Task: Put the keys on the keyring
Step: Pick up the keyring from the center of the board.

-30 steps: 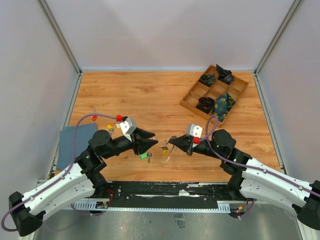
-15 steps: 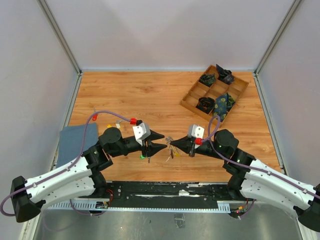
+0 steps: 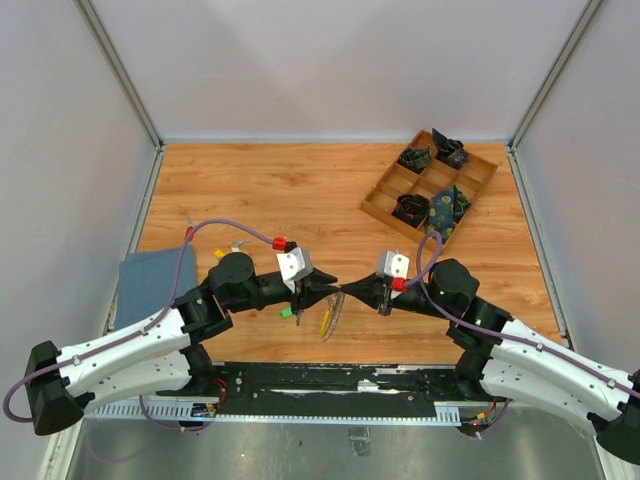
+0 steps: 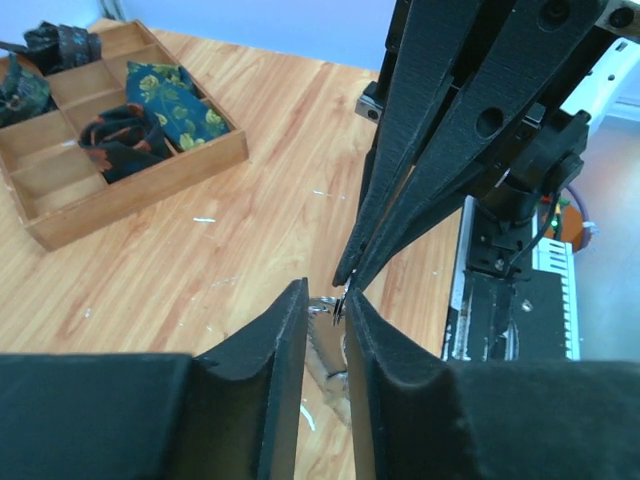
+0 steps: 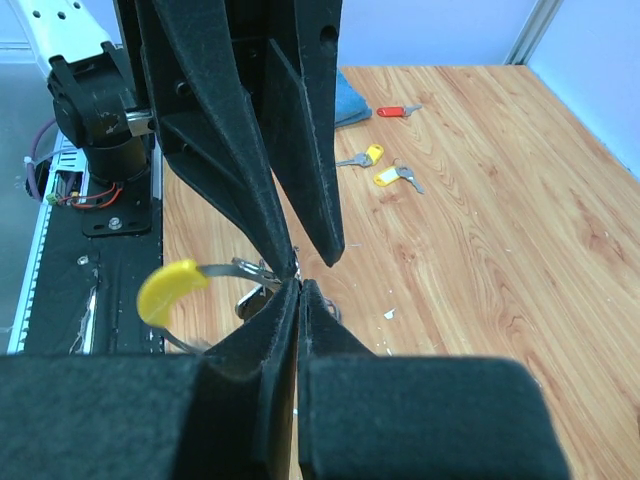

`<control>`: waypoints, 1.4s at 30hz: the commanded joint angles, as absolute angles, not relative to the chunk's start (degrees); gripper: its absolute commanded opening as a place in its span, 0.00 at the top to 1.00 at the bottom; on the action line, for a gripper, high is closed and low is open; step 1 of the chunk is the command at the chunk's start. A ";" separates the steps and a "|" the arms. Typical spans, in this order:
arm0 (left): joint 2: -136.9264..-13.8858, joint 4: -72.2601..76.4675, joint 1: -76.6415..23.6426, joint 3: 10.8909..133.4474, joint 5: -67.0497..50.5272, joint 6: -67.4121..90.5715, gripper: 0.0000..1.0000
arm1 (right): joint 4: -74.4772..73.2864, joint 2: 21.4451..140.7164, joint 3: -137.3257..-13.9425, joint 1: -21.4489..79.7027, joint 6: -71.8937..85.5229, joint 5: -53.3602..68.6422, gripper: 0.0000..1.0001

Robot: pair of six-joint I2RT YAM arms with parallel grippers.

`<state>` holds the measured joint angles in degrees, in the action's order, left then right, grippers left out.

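Note:
The keyring [image 3: 328,318] hangs between the two gripper tips over the near middle of the table. Its yellow sleeve [image 5: 168,289] and wire loop show left of my right fingers. My right gripper [image 5: 299,285] is shut on the ring's wire. My left gripper [image 4: 325,295] points at it tip to tip, its jaws slightly apart around the ring's metal [image 4: 325,345]. In the top view the left gripper [image 3: 333,289] and right gripper [image 3: 350,291] meet. Loose keys lie on the table: a red one [image 5: 392,111] and two yellow ones [image 5: 365,157].
A wooden divided tray [image 3: 383,185] with dark rolled fabric bundles stands at the back right, also in the left wrist view [image 4: 140,185]. A blue cloth [image 3: 150,282] lies at the left edge. A small green piece [image 3: 286,313] lies under the left arm.
My left gripper has moved right until its tips meet the right gripper's tips. The right gripper has held its place, and the keyring now hangs lower beneath the tips.

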<state>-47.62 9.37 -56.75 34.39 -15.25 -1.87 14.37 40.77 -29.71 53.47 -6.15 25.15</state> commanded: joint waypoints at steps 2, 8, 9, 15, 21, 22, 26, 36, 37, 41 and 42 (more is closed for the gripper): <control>-48.27 10.75 -57.52 36.85 -16.17 -2.99 0.85 | 15.45 39.92 -32.49 52.80 -5.89 25.74 0.99; -48.32 9.83 -57.74 37.13 -17.36 -2.91 0.99 | 15.03 39.23 -32.81 52.74 -6.10 25.57 0.99; -48.05 9.85 -57.74 37.05 -17.44 -2.72 1.00 | 15.06 38.94 -32.86 52.78 -6.13 25.65 0.99; -43.79 12.52 -57.74 35.27 -17.68 -0.24 0.99 | 17.46 35.30 -29.89 52.78 -8.94 26.14 0.71; -39.95 15.48 -57.70 33.96 -21.92 2.29 0.99 | 24.68 32.96 -27.47 52.74 -4.37 29.85 0.59; -39.53 16.02 -57.73 33.71 -22.54 2.71 0.99 | 26.26 33.12 -27.35 52.74 -2.97 30.85 0.60; -38.55 17.26 -57.69 33.25 -24.08 3.79 1.00 | 31.96 34.25 -27.14 52.75 1.68 32.94 0.64; -38.49 16.87 -57.74 33.95 -25.00 3.70 0.99 | 34.05 37.58 -27.98 52.73 3.74 35.26 0.72; -38.45 16.90 -57.74 33.97 -25.11 3.76 0.99 | 33.95 37.76 -27.87 52.76 3.64 35.41 0.73; -38.47 17.27 -57.68 34.01 -25.63 3.97 1.00 | 33.67 38.35 -28.10 52.74 3.69 35.96 0.75; -38.49 17.34 -57.72 34.06 -25.74 4.03 1.00 | 33.56 38.52 -28.17 52.73 3.76 36.16 0.75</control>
